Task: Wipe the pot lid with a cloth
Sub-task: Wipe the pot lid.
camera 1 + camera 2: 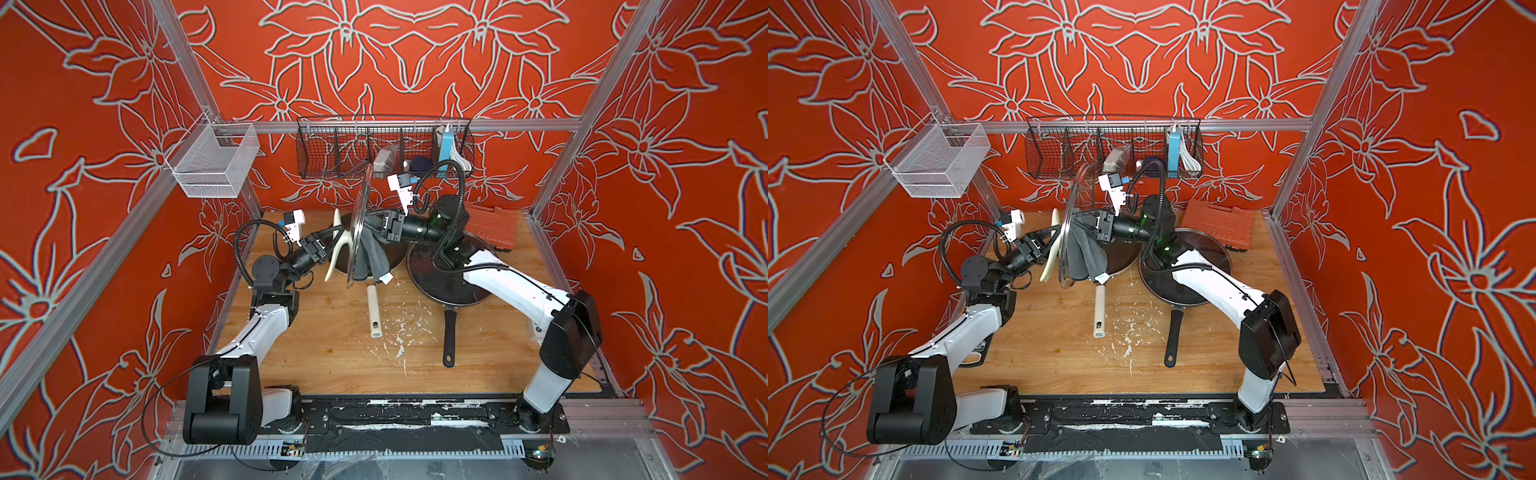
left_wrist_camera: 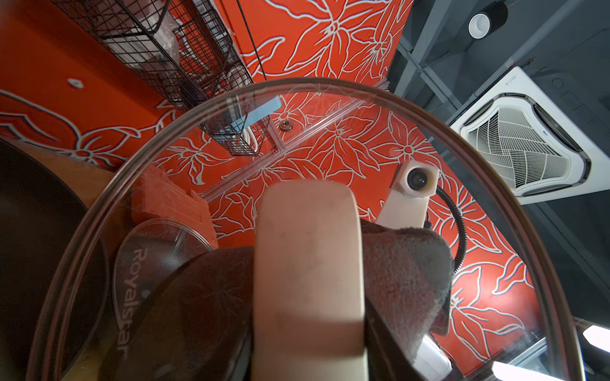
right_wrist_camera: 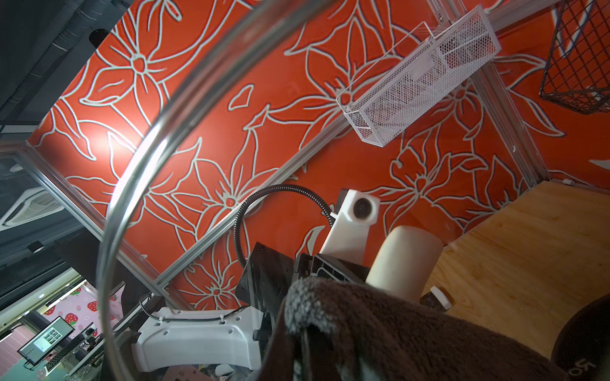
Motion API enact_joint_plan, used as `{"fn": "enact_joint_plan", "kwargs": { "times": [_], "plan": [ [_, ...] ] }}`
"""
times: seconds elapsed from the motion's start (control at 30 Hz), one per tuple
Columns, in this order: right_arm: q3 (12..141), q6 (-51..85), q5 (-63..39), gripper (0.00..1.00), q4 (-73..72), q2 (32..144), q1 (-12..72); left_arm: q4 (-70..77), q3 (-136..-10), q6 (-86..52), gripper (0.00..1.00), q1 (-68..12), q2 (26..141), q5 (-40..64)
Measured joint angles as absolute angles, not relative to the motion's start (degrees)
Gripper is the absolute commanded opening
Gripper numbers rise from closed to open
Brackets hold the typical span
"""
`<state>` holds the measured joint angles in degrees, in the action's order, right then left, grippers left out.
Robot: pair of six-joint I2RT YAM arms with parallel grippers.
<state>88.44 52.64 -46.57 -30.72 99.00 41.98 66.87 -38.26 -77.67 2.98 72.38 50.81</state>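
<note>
The pot lid stands on edge in the air at the back of the wooden table, above a dark pan with a cream handle. The left gripper is closed on the lid's cream bar handle and holds the lid up from that side. Against the lid's opposite face lies the grey cloth, pinched in the tightly closed right gripper. The rest of the cloth hangs down toward the pan. Just beside this pan, under the right arm, sits a black frying pan with a glass cover. An orange case lies behind it. A black wire basket hangs on the back rail.
</note>
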Motion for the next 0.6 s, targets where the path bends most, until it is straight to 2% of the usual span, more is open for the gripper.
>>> {"fn": "enact_joint_plan", "kwargs": {
  "times": [0.6],
  "plan": [
    [95.8,51.7,-46.1,0.00,-26.5,97.4,37.1,67.5,-38.3,-77.9,0.00,2.8,72.4,54.2]
  ]
}}
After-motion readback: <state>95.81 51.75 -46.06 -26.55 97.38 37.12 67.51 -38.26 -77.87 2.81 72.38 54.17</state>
